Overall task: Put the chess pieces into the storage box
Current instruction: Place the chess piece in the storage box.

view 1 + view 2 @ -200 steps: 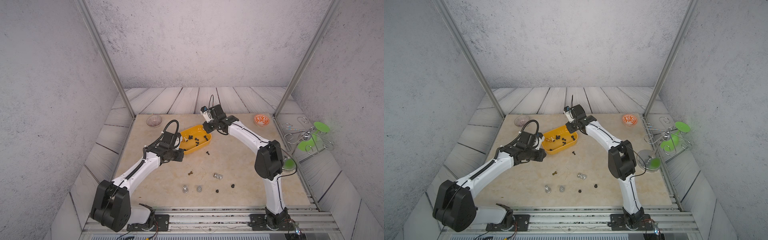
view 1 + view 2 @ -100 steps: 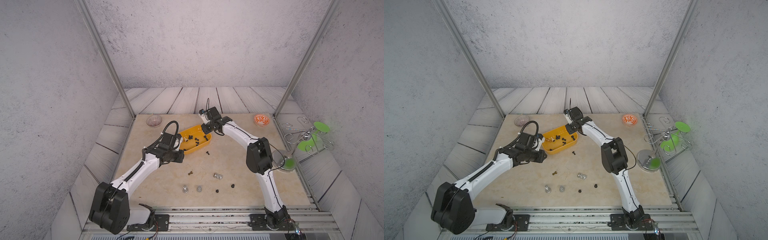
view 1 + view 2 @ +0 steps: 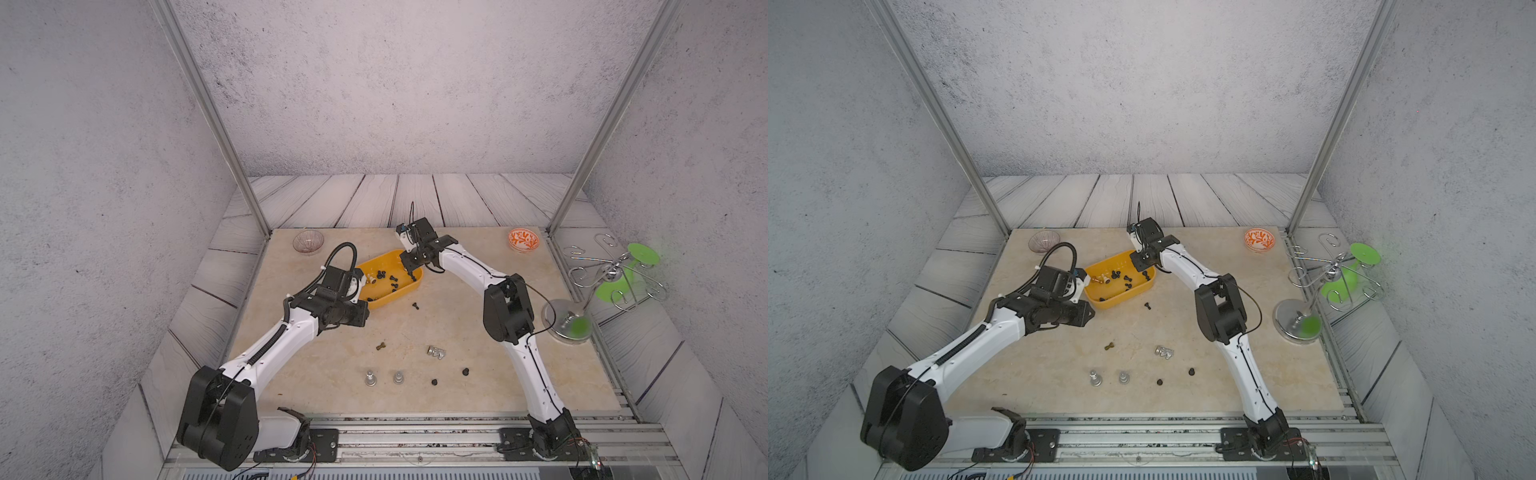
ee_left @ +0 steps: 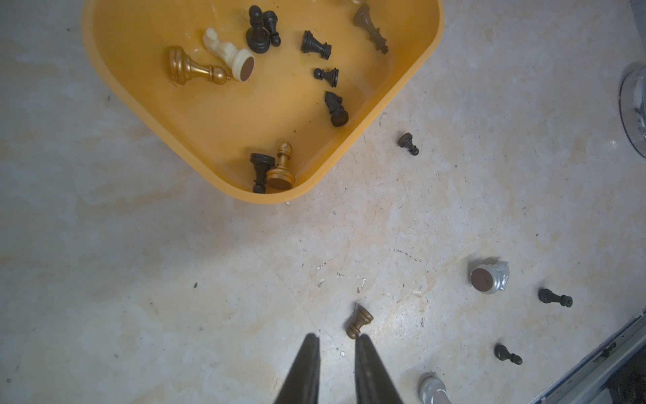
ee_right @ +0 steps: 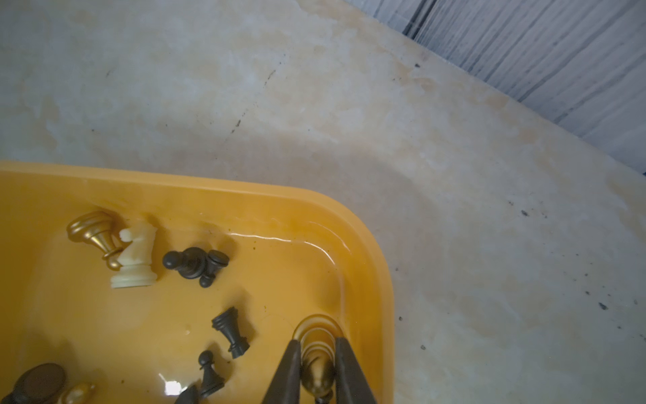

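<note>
I see the yellow storage box (image 3: 390,301) holding toppled black, gold and cream chess pieces (image 4: 327,75); silver, gold and black ones sit outside it

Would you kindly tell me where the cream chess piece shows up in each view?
Top view: cream chess piece inside the storage box.
Top view: same place.
Left wrist: in the box, beside a lying gold piece.
Right wrist: likewise beside it.
Shared landmark: that gold piece.
</note>
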